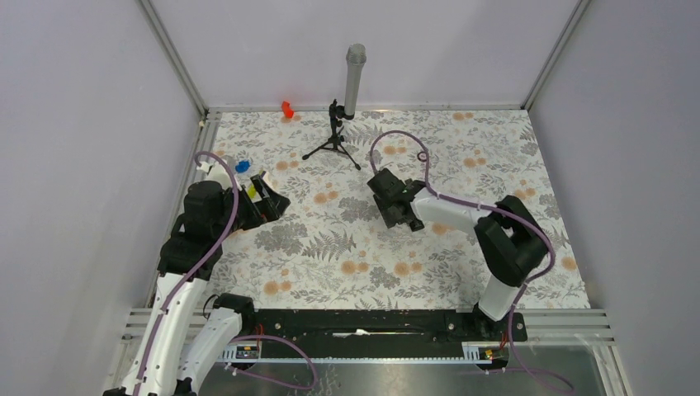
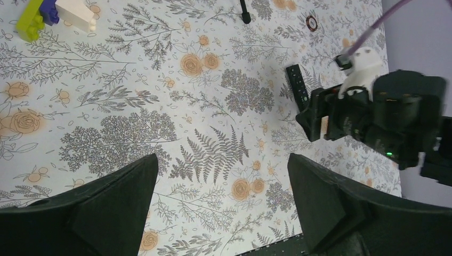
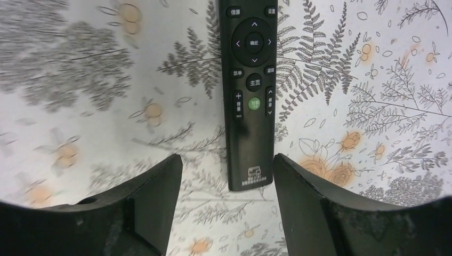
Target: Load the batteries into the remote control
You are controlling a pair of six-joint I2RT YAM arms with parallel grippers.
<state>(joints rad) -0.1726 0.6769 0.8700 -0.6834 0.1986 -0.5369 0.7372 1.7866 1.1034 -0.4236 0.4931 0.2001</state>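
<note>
The floral-patterned table [image 1: 330, 264] is spreading out beneath both arms. The left gripper [image 2: 223, 160] is hanging over the cloth at the left side, jaws spread wide. The right gripper [image 3: 228, 160] is hovering with its jaws parted, straddling the near end of the remote control [image 3: 250, 96], which is lying buttons-up, right of the table's middle.

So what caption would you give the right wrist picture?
Open right gripper poised over the remote control, lying buttons-up on the floral table.
</note>
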